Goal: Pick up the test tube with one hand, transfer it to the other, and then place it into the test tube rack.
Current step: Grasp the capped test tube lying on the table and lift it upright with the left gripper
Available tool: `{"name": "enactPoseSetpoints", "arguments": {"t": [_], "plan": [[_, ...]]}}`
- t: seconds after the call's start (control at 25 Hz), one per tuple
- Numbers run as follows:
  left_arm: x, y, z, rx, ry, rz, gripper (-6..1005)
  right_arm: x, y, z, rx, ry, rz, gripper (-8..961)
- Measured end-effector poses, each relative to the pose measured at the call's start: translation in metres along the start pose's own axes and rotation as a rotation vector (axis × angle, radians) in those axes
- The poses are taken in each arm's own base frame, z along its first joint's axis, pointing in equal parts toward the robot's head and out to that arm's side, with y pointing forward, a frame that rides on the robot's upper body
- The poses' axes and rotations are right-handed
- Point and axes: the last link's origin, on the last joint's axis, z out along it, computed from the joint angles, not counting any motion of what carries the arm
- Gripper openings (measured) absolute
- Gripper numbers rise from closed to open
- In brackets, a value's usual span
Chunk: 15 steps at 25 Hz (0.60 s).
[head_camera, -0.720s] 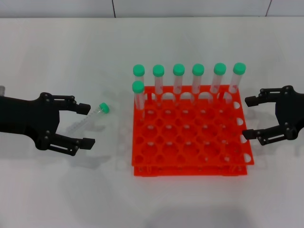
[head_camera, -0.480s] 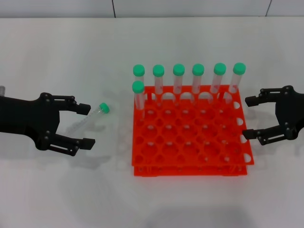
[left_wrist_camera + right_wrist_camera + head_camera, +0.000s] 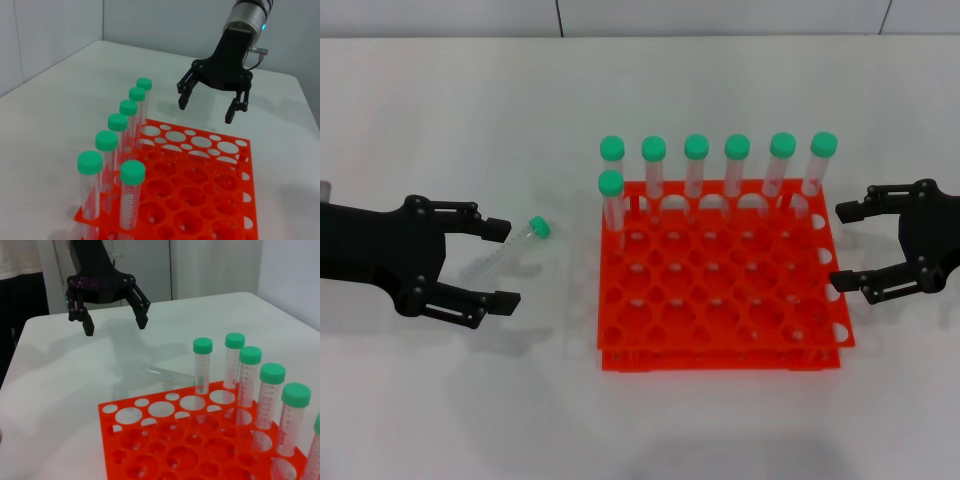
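Observation:
The test tube [image 3: 510, 245], clear with a green cap [image 3: 538, 227], lies on the white table left of the orange-red rack [image 3: 720, 358]. My left gripper [image 3: 502, 264], on the all-black arm, is open, with its fingertips above the table near the tube and not touching it. My right gripper [image 3: 844, 246] is open and empty just off the rack's right edge. The left wrist view shows the right gripper [image 3: 206, 111] beyond the rack [image 3: 150, 159]. The right wrist view shows the left gripper [image 3: 115, 327], the lying tube [image 3: 170, 374] and the rack [image 3: 145, 414].
Several green-capped tubes [image 3: 696, 165] stand upright along the rack's back row, and one more [image 3: 611, 200] stands in the second row at the left. The rack's other holes hold nothing. The white table runs back to a wall.

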Motion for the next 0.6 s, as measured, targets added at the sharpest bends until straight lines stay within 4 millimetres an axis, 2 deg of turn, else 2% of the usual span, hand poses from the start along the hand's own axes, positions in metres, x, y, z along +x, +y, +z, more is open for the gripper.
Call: {"name": "enactPoseSetpoints", "arguments": {"t": [0.6], "plan": [[0.0021,-0.0001,-0.0001,-0.005,-0.002,0.0,878,-0.0011,-0.0003,0.001,-0.002,0.0,-0.003,854]]}}
